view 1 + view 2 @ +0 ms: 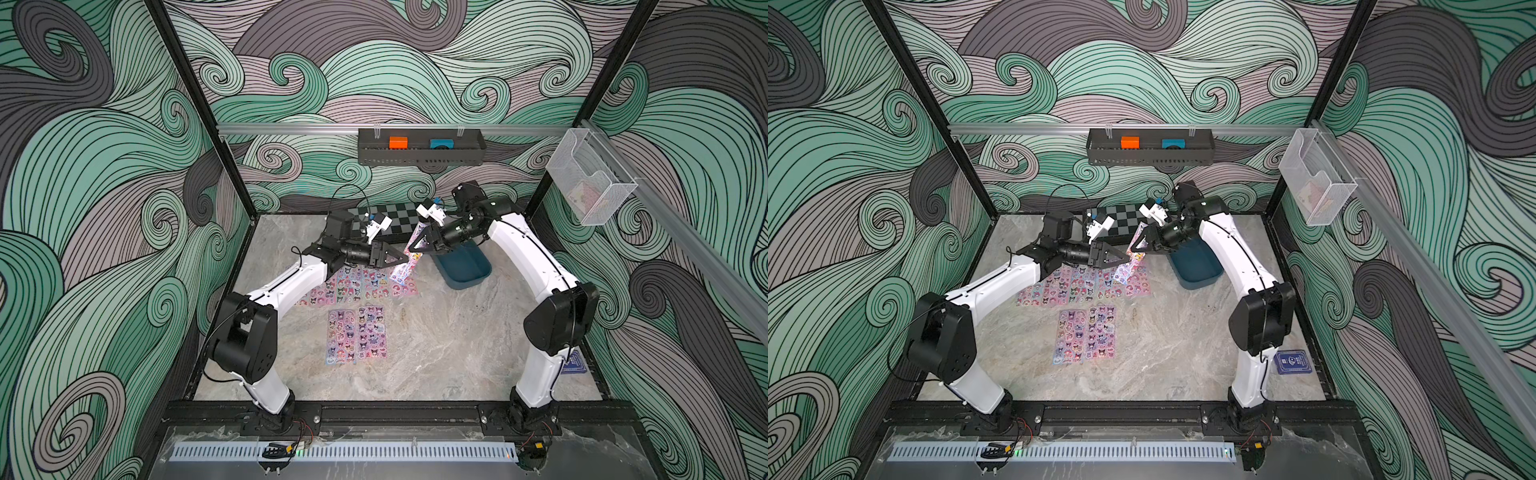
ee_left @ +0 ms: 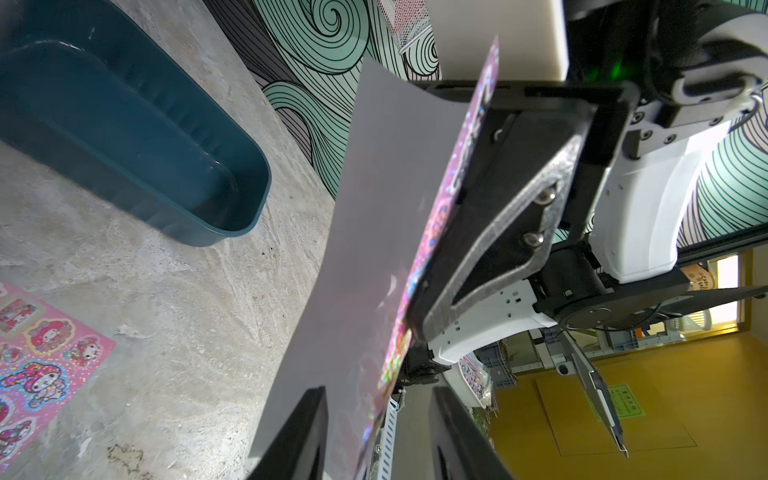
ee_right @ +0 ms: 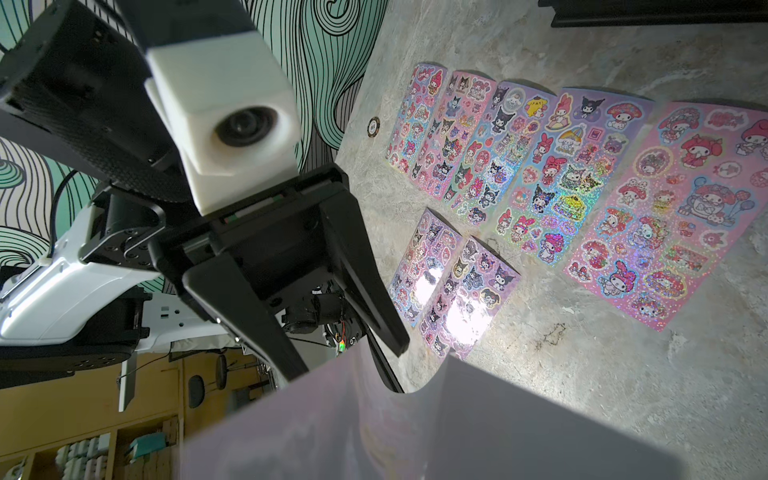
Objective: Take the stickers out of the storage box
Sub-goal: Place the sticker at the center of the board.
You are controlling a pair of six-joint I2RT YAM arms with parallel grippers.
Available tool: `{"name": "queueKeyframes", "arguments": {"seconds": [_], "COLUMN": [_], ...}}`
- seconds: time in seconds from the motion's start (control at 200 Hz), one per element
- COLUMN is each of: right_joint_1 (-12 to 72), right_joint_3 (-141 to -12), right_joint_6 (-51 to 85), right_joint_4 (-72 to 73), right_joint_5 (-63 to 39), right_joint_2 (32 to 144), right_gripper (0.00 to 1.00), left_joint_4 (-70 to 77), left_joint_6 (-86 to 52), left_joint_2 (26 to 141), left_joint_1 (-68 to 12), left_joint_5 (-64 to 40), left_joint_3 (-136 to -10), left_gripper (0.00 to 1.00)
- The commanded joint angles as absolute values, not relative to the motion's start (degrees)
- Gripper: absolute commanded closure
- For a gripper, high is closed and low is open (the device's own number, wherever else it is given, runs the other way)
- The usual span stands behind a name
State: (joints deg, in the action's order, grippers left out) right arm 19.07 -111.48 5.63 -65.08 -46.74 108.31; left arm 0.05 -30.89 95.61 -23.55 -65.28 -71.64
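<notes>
Seven stickers (image 1: 357,286) spread flat, face up, well left of the storage box (image 1: 463,270). Next, left gripper (image 1: 402,262) open astride the last sheet (image 2: 374,232), probably for a handover; right gripper (image 1: 415,248) clamped on its upper part, just left of the seemingly empty box. Chessboard (image 1: 399,224) behind, card box (image 1: 1292,362) far right: neither obstructing.

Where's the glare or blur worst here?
Right wrist view: white glare blows out two sticker sheets, and the held sheet up close is out of focus. Left wrist view: gripper fingertips look soft. Both top views: evenly lit.
</notes>
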Motion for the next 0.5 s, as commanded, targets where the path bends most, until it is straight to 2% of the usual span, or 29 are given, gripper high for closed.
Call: {"name": "queueKeyframes", "arguments": {"seconds": [0.0, 0.125, 0.225, 0.29, 0.39, 0.495], "right_joint_1": [19.51, 19.51, 19.42, 19.17, 18.20, 16.71], "right_joint_3": [-112.76, -112.85, -112.85, -112.54, -110.51, -106.84], "right_joint_6": [6.54, 6.68, 6.94, 7.41, 9.44, 12.91], "right_joint_4": [-64.07, -63.98, -63.91, -63.28, -60.55, -55.20], "right_joint_5": [-46.94, -46.36, -45.00, -44.07, -44.23, -45.20], "right_joint_2": [109.41, 110.04, 110.30, 110.23, 109.07, 106.35], "right_gripper": [0.60, 0.60, 0.57, 0.55, 0.51, 0.41], "left_joint_4": [1.04, 1.32, 0.71, -0.02, 0.29, 2.43], "left_joint_6": [-31.19, -31.26, -31.12, -30.68, -31.23, -33.50], "left_joint_2": [97.01, 96.77, 96.39, 96.07, 95.49, 95.10], "left_joint_1": [-23.86, -23.87, -23.86, -23.84, -23.55, -22.62], "left_joint_5": [-67.16, -67.03, -65.63, -64.84, -63.86, -63.10], "left_joint_3": [-73.02, -72.89, -72.87, -72.82, -72.52, -71.35], "left_gripper": [0.61, 0.81, 0.89, 1.00, 1.00, 1.00]}}
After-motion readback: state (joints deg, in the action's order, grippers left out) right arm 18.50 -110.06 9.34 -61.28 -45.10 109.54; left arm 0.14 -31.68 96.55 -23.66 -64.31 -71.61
